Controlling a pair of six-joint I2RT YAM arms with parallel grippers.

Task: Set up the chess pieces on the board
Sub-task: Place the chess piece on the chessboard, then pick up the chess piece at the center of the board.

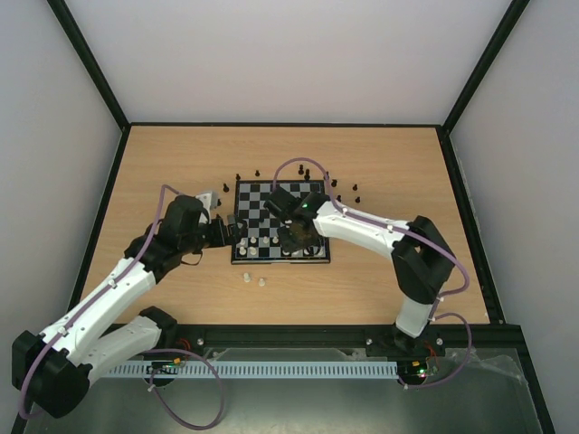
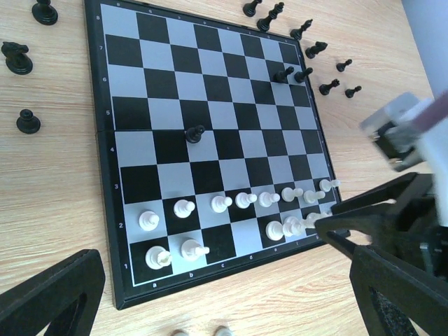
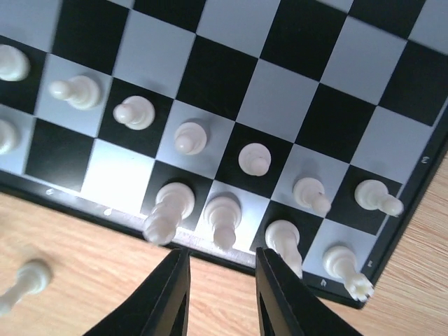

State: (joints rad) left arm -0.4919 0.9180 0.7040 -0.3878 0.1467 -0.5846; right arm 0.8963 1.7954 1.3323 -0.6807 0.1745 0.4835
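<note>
The board (image 1: 258, 194) lies in the middle of the table (image 1: 407, 163). It holds white pieces (image 2: 245, 199) upright in its 2 nearest rows and 1 black piece (image 2: 194, 133) mid-board. Other black pieces (image 2: 301, 73) stand off it at 1 to 2 and 10 to 11 o'clock, and 2 white ones (image 1: 261, 282) at 6. The right gripper (image 3: 222, 253), jaws slightly apart and empty, hangs over the near edge. The left gripper (image 1: 235, 231), jaws wide, sits at 9 o'clock.

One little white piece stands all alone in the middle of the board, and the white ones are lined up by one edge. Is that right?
Not quite: the lone piece in the middle of the board is black, not white, as the left wrist view shows. The white ones are lined up by one edge.
</note>
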